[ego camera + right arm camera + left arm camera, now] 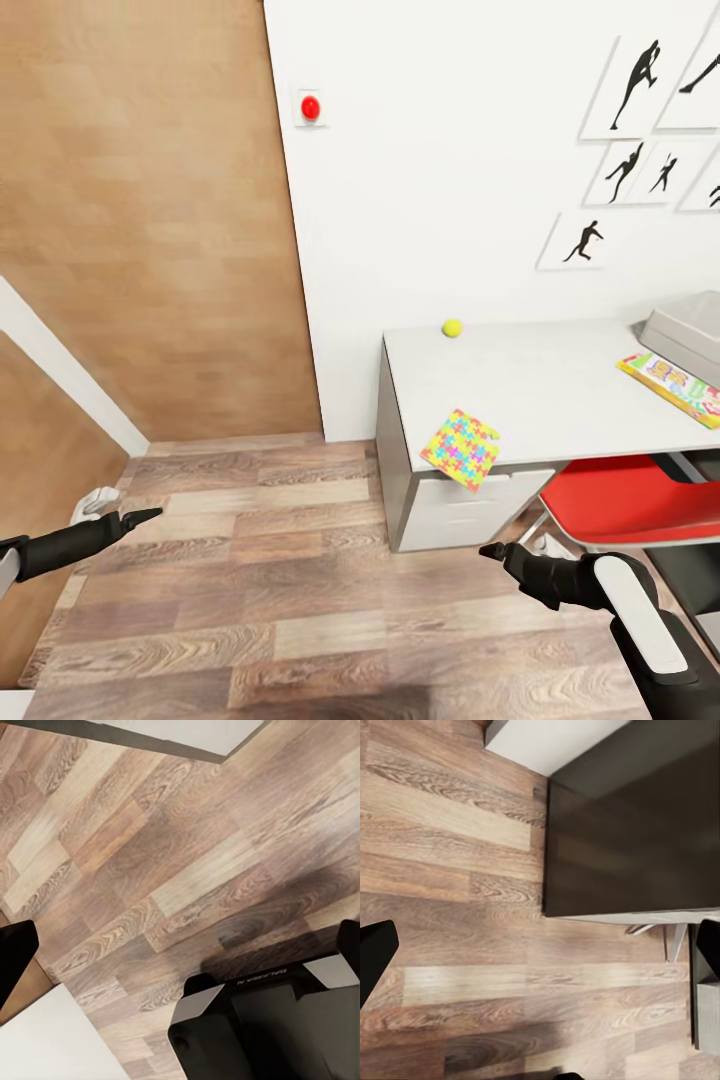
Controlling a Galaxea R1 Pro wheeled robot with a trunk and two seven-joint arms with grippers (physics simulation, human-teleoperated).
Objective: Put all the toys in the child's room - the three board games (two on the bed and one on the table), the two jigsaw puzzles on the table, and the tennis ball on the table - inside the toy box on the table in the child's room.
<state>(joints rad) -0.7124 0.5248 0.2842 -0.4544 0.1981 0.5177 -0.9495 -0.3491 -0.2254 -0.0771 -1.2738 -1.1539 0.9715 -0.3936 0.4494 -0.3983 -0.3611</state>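
The white table [560, 385] stands against the wall at the right. A small yellow-green tennis ball [452, 327] rests near its back left corner. One multicolour jigsaw puzzle [462, 448] lies at the front edge, overhanging it. The light-grey toy box [688, 333] sits at the far right, with a flat green-yellow-red board game [672, 384] just in front of it. My left gripper [140, 517] hovers over the floor far left of the table, open and empty. Low in front of the table my right gripper [495, 550] is open and empty too. The bed is out of view.
A red chair [625, 497] is tucked under the table beside the grey drawer unit [455, 510]. Black silhouette pictures [630, 85] hang above. A wood-panelled wall [150, 220] and a white ledge [70, 375] bound the left. Wood-plank floor [260, 580] lies between my arms.
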